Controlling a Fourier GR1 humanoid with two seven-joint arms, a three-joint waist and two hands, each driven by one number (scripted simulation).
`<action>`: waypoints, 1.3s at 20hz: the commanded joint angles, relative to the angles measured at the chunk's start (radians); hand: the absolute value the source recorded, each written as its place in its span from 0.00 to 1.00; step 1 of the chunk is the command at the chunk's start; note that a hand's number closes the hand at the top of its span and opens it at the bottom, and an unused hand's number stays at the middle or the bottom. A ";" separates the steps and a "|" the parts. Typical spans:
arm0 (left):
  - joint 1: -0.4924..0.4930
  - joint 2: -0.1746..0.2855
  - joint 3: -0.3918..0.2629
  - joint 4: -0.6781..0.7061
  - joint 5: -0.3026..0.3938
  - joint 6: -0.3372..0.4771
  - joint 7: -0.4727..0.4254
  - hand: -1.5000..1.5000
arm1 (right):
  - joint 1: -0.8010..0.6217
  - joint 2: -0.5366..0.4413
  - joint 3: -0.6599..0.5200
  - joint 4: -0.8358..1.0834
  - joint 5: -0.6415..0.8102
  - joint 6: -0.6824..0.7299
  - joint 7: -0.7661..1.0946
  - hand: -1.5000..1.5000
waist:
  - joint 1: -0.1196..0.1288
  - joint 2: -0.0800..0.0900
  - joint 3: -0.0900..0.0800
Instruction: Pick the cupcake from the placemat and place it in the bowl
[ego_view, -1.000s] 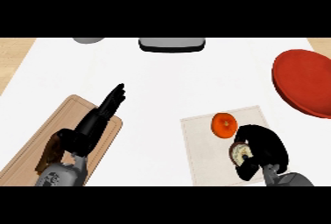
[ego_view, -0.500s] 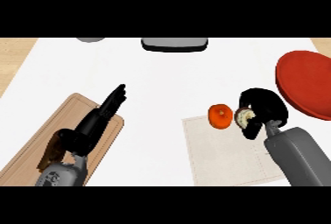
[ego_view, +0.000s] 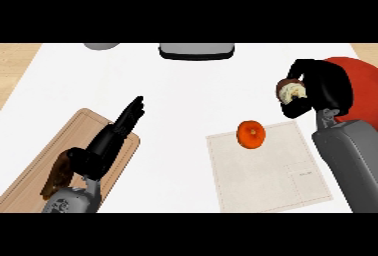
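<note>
Over white counter (ego_view: 193, 95), cupcake (ego_view: 292, 92) within right robot hand (ego_view: 325, 83)

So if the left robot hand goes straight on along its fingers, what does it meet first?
The left robot hand points up the view and slightly right. Ahead is only bare counter, then probably the left end of the dark grey object at the far edge. Its height is unclear, so it might pass over.

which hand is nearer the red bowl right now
Right. The right hand overlaps the red bowl's left edge, fingers curled round the cupcake. The left hand lies open far to the bowl's left, above the wooden board.
</note>
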 joint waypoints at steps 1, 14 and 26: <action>-0.022 -0.001 0.006 -0.015 -0.010 0.011 0.029 0.50 | -0.009 0.014 -0.088 -0.094 -0.022 -0.109 0.010 1.00 | -0.009 -0.002 0.000; 0.029 0.007 0.033 -0.028 0.010 -0.053 0.001 0.50 | -0.072 -0.122 -0.290 0.294 0.024 -0.244 -0.182 1.00 | 0.015 0.008 0.000; -0.040 -0.036 -0.004 -0.026 -0.028 -0.042 0.046 0.50 | -0.229 -0.223 -0.392 0.797 -0.007 -0.179 -0.350 1.00 | 0.040 0.019 0.002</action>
